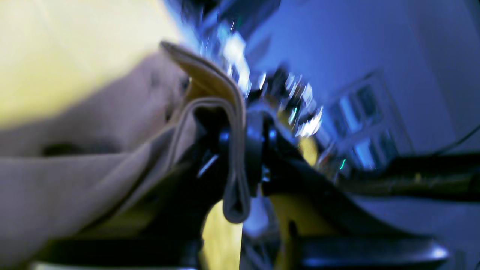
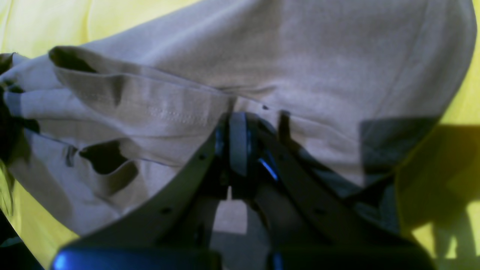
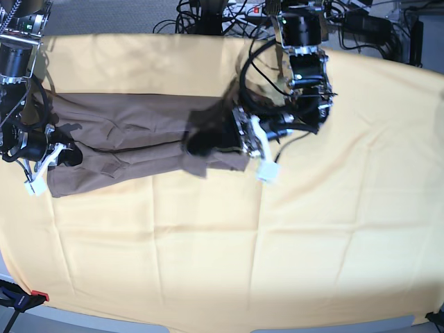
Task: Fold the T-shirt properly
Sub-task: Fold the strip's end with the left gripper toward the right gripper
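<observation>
- T-shirt (image 3: 132, 142) fabric, taupe-brown and unprinted, is seen stretched sideways across the upper left part of the yellow cloth (image 3: 229, 236) that covers the table.
- One end of the garment is lifted and bunched at the left gripper (image 3: 239, 135), near the middle of the base view; the other end is held at the right gripper (image 3: 59, 154), by the left edge of that view.
- In the left wrist view, a folded edge of the T-shirt (image 1: 210, 97) is seen draped over one dark finger and hanging between the two fingers of the left gripper (image 1: 240, 150); that picture is blurred, and whether the cloth is pinched or merely hung there cannot be told.
- In the right wrist view, the right gripper (image 2: 238, 127) is pressed together, with a fold of the T-shirt (image 2: 300, 56) pinched at its tips.
- Loose folds and a hem with stitching are gathered to the left of that grip.
</observation>
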Robot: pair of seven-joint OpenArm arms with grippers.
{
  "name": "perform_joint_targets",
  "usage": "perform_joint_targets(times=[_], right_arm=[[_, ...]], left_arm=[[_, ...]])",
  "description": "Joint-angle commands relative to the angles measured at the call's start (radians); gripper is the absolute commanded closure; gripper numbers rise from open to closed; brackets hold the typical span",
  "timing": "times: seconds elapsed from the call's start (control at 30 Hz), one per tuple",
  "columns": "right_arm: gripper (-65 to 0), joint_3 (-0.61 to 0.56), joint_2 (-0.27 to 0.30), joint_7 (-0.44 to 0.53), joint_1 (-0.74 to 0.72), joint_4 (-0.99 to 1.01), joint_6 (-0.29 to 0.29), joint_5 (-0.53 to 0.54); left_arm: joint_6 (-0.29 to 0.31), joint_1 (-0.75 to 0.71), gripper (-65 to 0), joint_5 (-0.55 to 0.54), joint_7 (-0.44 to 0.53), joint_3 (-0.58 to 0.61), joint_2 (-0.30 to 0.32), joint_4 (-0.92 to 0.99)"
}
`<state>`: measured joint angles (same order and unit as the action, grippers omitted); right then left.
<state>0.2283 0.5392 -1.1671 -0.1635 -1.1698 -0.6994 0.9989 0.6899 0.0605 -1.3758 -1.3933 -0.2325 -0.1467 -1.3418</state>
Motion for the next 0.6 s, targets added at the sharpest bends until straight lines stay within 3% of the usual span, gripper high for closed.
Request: perform_joint_targets(times=[0.0,0.1,0.17,0.57], right_arm=[[0.0,0.002,0.012,-0.007,-0.011,-0.008,0.001,-0.004],[0.0,0.002,0.012,-0.007,-0.011,-0.008,0.001,-0.005],[0.0,0.002,0.012,-0.008,-0.011,-0.008,0.001,-0.005],[0.0,0.002,0.012,-0.008,-0.011,-0.008,0.001,-0.004]], left_arm=[[0.008,0.007,-14.2,-0.013,0.04,0.021,-0.01,-0.017],[0.008,-0.004,-28.2,0.014,0.13,0.054,-0.01,-0.017],[0.008,0.007,-32.3,0.014,0.175,0.055,-0.01,-0.018],[0.008,0.124,-32.6,0.019,0.189,0.055,-0.01,-0.018]])
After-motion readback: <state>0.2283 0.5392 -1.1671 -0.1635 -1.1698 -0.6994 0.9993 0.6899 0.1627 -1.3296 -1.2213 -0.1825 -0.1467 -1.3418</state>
